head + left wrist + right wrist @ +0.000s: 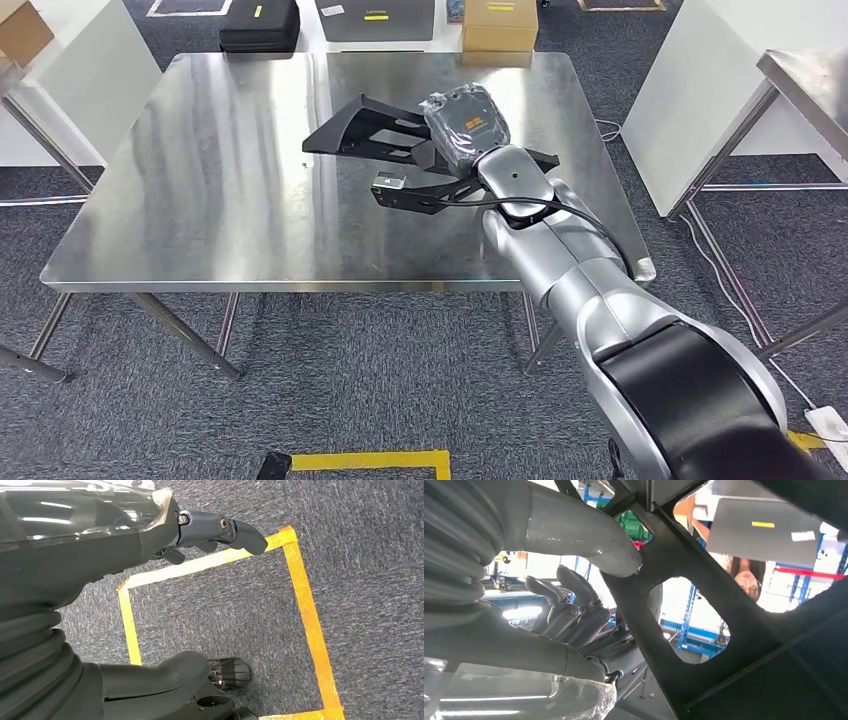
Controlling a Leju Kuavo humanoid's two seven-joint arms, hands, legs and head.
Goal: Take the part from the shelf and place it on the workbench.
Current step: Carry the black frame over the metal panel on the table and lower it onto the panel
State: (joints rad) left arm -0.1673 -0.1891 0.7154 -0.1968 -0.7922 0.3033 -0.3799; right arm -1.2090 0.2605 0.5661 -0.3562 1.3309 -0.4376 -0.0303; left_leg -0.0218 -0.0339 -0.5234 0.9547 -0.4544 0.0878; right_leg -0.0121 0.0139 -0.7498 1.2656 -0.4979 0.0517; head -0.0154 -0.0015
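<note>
Part (pixel 385 135), a black open frame, hangs high over the steel workbench (pixel 200 200) at about three o'clock from its middle, gripped by the right hand (pixel 465 125). Lower it level until it rests flat (no drop), then let the fingers (pixel 574 597) spread.

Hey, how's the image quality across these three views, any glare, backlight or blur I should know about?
Head view: sharp, with streaky ceiling-light glare on the steel workbench. Right wrist view: strongly backlit, so the black part reads as a near silhouette against blown-out background, and the close thumb is soft. Left wrist view: evenly lit carpet, bright reflections on the left hand cover.
</note>
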